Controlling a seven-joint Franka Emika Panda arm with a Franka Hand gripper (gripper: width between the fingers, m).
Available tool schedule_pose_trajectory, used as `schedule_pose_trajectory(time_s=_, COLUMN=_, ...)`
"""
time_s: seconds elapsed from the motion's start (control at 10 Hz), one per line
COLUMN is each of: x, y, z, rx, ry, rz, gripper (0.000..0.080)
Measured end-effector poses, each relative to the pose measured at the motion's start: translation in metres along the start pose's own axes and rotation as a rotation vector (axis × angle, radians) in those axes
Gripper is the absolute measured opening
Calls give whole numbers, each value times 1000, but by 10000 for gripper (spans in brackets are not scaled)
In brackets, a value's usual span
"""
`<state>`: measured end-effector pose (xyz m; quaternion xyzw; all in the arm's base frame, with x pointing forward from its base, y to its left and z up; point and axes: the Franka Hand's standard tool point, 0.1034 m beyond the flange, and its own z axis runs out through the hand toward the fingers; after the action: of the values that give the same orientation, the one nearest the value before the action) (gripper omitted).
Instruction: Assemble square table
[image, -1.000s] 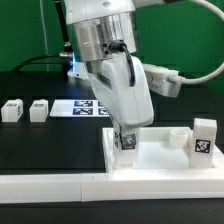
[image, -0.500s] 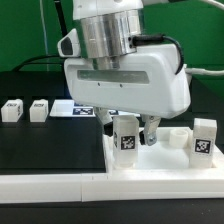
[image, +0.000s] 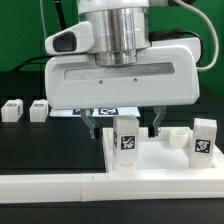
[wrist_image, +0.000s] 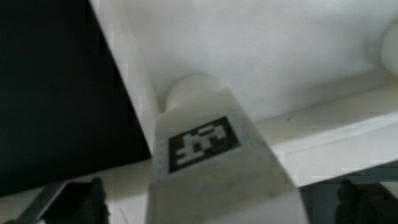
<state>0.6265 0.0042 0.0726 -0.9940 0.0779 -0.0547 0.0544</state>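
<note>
On the white plastic square tray-like top (image: 165, 165), near another white tagged leg block (image: 203, 138), an upright white tagged leg block (image: 127, 140) stands between the tool's (image: 126, 128) spread-apart fingers, untouched.

The wrist (image: 125, 30) stands vertical above the broad white hand (image: 127, 128), whose flat face is square to the exterior view. Both dark fingers (image: 95, 127) point straight down. Jaws stand wide apart, not clamped.
</note>
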Motion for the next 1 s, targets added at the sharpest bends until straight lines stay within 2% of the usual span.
schedule_pose_trajectory(time_s=0.1, x=0, y=0, z=1, rx=1, ry=-1, rz=11, gripper=649)
schedule_pose_trajectory(time_s=0.2, x=0, y=0, z=1, rx=1, ry=-1, rz=30, gripper=556)
schedule_pose_trajectory(time_s=0.3, x=0, y=0, z=1, rx=3, ry=-1, rz=70, gripper=556)
schedule_pose_trajectory(time_s=0.4, x=-1, y=-1, z=1, rx=4, ry=-2, rz=144, gripper=373)
schedule_pose_trajectory(time_s=0.5, x=-1, y=1, z=1, rx=4, ry=-2, rz=187, gripper=291)
schedule_pose_trajectory(time_s=0.8, x=1, y=3, z=2, rx=3, ry=-3, rz=472, gripper=291)
schedule_pose_trajectory(time_s=1.0, x=-1, y=3, z=3, rx=12, ry=-22, rz=859, gripper=291)
